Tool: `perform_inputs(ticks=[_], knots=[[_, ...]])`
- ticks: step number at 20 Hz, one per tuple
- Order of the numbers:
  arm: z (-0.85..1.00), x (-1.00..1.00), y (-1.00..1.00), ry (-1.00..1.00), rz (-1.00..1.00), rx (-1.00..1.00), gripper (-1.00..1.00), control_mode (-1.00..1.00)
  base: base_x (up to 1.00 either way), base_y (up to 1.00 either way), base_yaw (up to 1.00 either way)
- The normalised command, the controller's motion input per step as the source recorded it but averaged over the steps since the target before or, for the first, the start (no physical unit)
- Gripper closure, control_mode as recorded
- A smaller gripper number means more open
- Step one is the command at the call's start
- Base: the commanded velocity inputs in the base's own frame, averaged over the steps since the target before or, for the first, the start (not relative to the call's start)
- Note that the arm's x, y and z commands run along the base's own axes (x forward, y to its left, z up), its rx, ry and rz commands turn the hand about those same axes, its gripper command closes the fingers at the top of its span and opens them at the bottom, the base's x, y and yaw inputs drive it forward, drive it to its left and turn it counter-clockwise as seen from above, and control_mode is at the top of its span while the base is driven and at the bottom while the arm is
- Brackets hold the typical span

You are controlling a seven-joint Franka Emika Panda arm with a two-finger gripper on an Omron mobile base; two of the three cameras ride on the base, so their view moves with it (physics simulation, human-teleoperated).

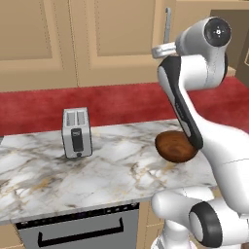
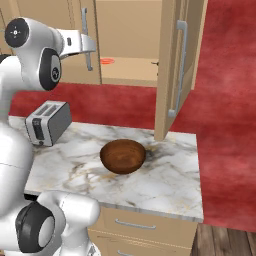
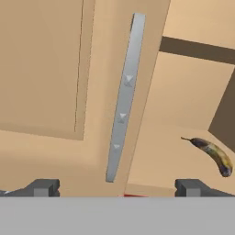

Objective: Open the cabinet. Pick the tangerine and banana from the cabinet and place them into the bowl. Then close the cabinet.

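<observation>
From the hand camera I see my claw [image 3: 117, 188] spread wide with nothing between the tips, facing the cabinet [image 3: 55, 69]. Straight ahead of the claw, between its two finger tips, stands the silver bar handle [image 3: 124, 98] of the closed left door; its long axis runs away from the claw, leaning slightly to the right at the far end.

Ahead and to the right of the claw, inside the cabinet, lies the banana [image 3: 212, 153], brown-spotted. Its long axis runs diagonally: the thin stem end points back toward the handle, the dark blunt end points away to the right.

In the right base view the right door [image 2: 175, 65] stands swung out over the counter, and the tangerine [image 2: 107, 61] sits on the shelf just beyond the claw. The bowl [image 2: 123, 156] rests upright on the marble counter [image 2: 165, 185] well below the claw, with the toaster [image 2: 48, 122] to its left.
</observation>
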Motion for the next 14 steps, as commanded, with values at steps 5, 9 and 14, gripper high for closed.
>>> perform_inputs(ticks=[5, 9, 14], knots=[[-0.19, 0.47, 0.01, 0.01, 0.00, 0.00, -1.00, -1.00, 0.00, 0.00, 0.00], [-0.20, 0.49, 0.00, 0.00, 0.00, 0.02, -1.00, -1.00, 0.00, 0.00, 0.00], [-0.18, 0.45, 0.00, 0.00, 0.00, 0.03, -1.00, -1.00, 0.00, 0.00, 0.00]])
